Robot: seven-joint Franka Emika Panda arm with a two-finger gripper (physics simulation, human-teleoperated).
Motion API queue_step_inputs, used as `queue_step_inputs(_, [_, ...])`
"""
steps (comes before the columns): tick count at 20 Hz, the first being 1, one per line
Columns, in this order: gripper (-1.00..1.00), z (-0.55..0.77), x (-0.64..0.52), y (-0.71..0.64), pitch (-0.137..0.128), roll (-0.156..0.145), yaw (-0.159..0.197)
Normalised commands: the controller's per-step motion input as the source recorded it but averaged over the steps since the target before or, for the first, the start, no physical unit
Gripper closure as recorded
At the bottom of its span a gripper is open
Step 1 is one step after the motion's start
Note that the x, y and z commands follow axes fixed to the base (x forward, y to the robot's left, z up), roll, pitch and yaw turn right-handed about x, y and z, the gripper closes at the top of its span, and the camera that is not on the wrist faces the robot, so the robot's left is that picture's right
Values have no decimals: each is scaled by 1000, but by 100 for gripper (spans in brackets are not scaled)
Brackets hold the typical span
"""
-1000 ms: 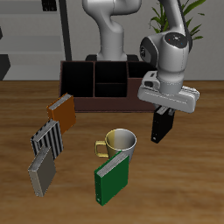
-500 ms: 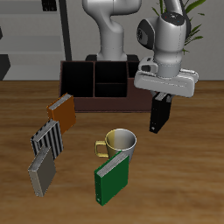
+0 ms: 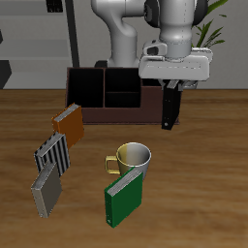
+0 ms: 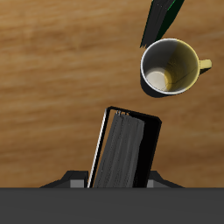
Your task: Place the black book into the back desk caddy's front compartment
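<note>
Claw grips the black book by its top, holding it upright above the tabletop, just beside the back desk caddy.

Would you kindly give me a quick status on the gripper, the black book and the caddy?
Gripper shut on black book, lifted off the table. Book hangs upright beside the back desk caddy, not yet over a compartment. Nothing in the way.

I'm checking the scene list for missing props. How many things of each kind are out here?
Books: 5 — black book in the gripper, orange, striped, grey, green
Mugs: 1
Desk caddies: 1
Total: 7
</note>
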Motion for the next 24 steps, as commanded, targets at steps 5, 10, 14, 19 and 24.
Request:
queue_step_inputs(5, [100, 316, 66, -255, -9, -19, 163])
queue_step_inputs(10, [100, 148, -40, -237, -51, -31, 179])
queue_step_inputs(14, [100, 201, -196, -186, -35, -15, 128])
queue_step_inputs(19, [100, 217, -303, -180, -57, -9, 180])
queue_step_inputs(24, [100, 175, -341, -81, -59, 19, 145])
